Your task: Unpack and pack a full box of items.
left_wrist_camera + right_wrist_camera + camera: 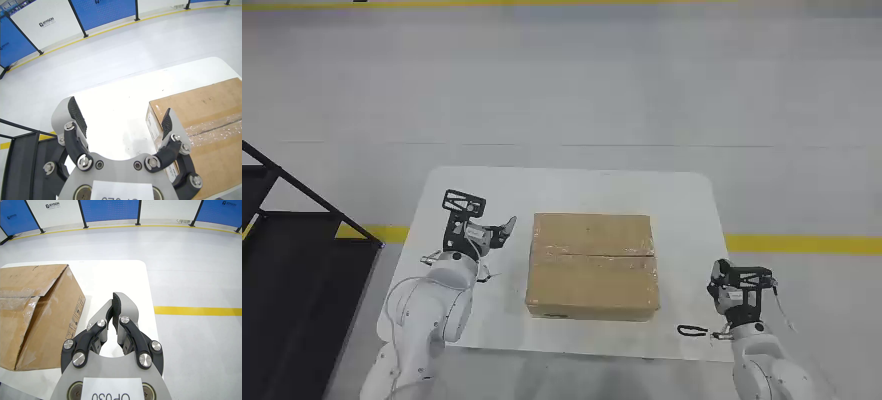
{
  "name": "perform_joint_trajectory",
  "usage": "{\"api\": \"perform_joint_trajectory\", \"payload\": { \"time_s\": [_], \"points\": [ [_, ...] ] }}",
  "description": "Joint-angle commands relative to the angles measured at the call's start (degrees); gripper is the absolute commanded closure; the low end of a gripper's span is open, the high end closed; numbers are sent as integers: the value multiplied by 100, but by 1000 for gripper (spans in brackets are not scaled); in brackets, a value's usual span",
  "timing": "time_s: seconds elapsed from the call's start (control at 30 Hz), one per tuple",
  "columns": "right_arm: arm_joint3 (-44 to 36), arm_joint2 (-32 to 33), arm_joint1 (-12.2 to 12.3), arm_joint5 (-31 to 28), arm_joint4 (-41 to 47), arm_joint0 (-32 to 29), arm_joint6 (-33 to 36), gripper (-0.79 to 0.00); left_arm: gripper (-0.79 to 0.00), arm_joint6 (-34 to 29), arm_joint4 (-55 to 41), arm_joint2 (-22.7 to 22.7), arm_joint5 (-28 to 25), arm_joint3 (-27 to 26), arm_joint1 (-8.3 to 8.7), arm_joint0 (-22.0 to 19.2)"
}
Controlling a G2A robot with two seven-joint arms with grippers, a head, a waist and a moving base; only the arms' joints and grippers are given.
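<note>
Closed box (592, 262) in the middle of the table (682, 200).
My left gripper (120, 108) gapes wide, empty, just left of it; right gripper (115, 300) is pinched closed, empty, near the right edge.

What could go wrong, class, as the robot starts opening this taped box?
1. The tape seals the flaps of the box; pulling with the open left hand may drag the box across the table.
2. The right hand, shut and away from the box, cannot steady it.
3. The creased flap corner could tear.
</note>
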Motion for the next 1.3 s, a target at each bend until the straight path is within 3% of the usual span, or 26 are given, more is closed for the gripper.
{"api": "perform_joint_trajectory", "payload": {
  "time_s": [0.0, 0.63, 1.07, 1.27],
  "points": [
    [107, -41, -15, 12, 5, 43, 5, 0, -785, 0, 0, 0, 0, 0, 0, 0],
    [1347, -1417, -222, -291, -876, 1105, 211, 0, -785, 0, 0, 0, 0, 0, 0, 0],
    [1644, -1727, -294, -420, -1299, 1400, 132, 0, -785, 23, 4, 3, -12, -4, 0, 2],
    [1595, -1326, -260, -247, -1129, 1128, 34, 0, -785, 82, -201, 441, -869, -212, -30, -233]
  ]
}}
